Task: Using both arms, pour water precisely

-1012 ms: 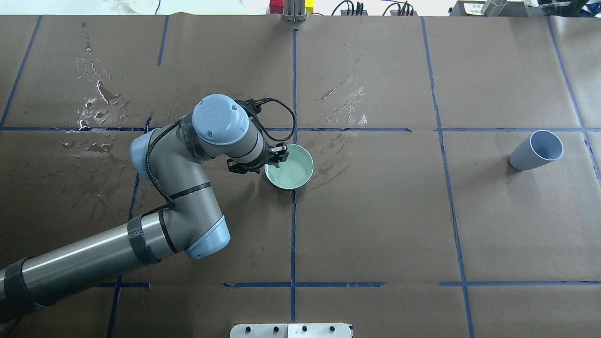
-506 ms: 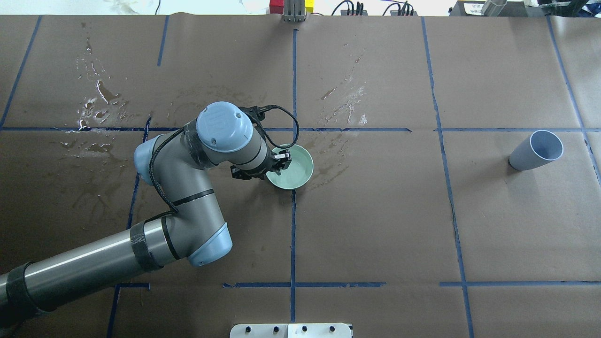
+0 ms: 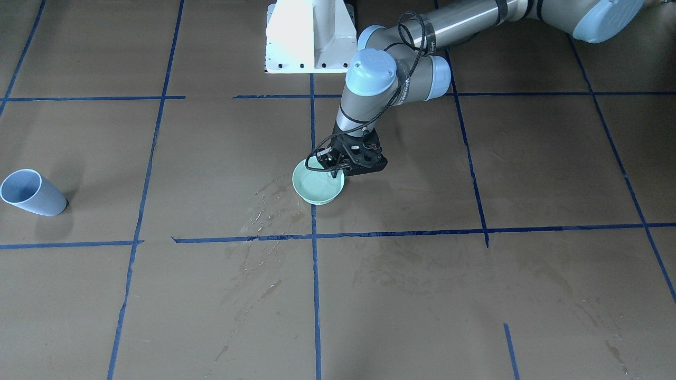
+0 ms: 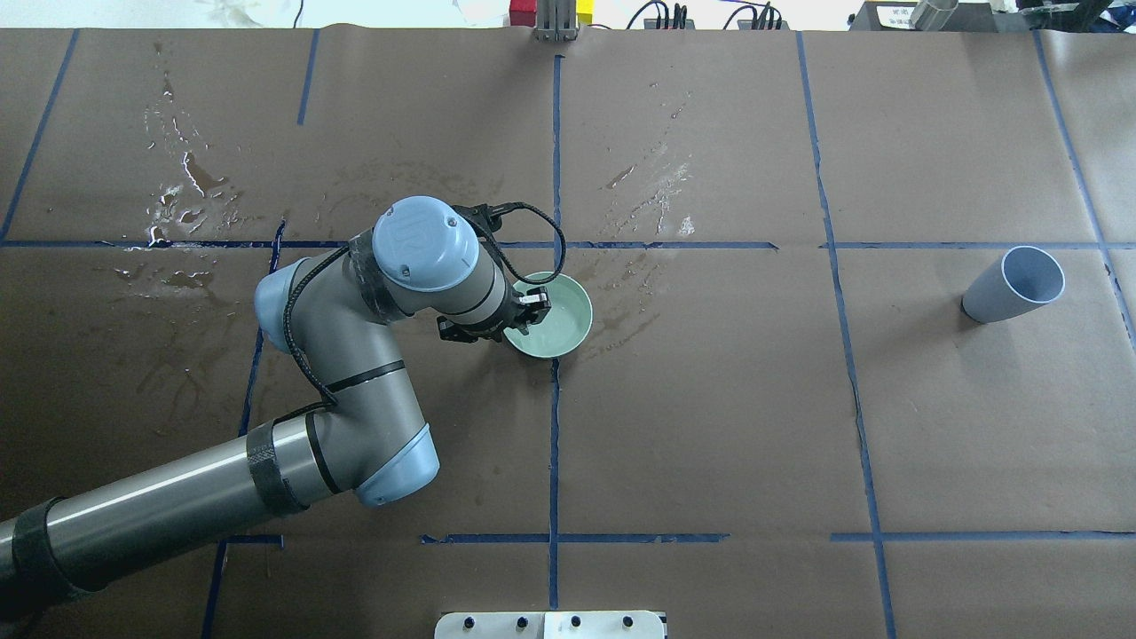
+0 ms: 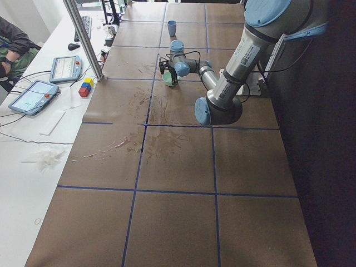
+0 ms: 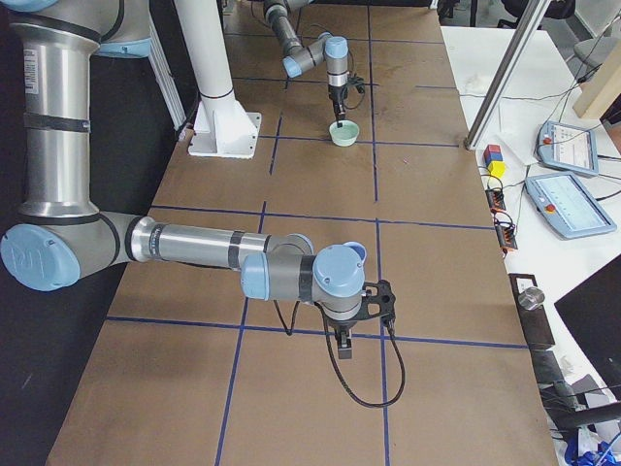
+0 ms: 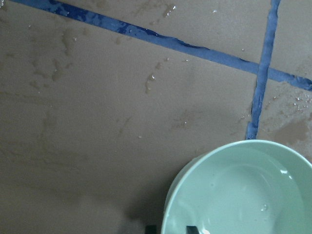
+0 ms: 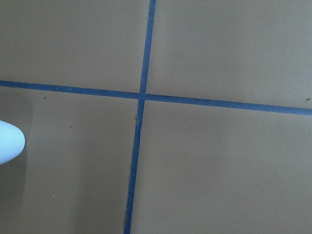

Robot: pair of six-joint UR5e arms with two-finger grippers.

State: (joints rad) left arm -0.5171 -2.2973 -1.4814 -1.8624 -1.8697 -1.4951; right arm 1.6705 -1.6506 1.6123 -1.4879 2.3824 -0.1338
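Note:
A mint-green bowl (image 4: 561, 327) (image 3: 317, 194) (image 7: 234, 190) stands at the table's middle with shallow clear water (image 7: 248, 200) in it. My left gripper (image 4: 530, 306) (image 3: 336, 171) reaches down onto its rim on my side. One finger is outside the wall and one inside, and the gripper is closing on the rim. A grey-blue cup (image 4: 1012, 286) (image 3: 31, 192) stands far to the right, empty-looking. My right gripper (image 6: 343, 342) hangs low over bare paper; I cannot tell whether it is open or shut.
Wet streaks (image 4: 186, 195) (image 4: 657, 177) mark the brown paper beyond and beside the bowl. The white pedestal (image 3: 309, 37) stands at my base. A side bench holds tablets (image 5: 33, 94), coloured blocks (image 5: 85, 87) and a metal pole (image 5: 83, 39); a person's arm (image 5: 11, 44) rests there.
My left arm has shifted slightly right and towards me, bringing the gripper down onto the bowl's rim. It has hardly moved in the last half second. Bowl and cup have stayed put.

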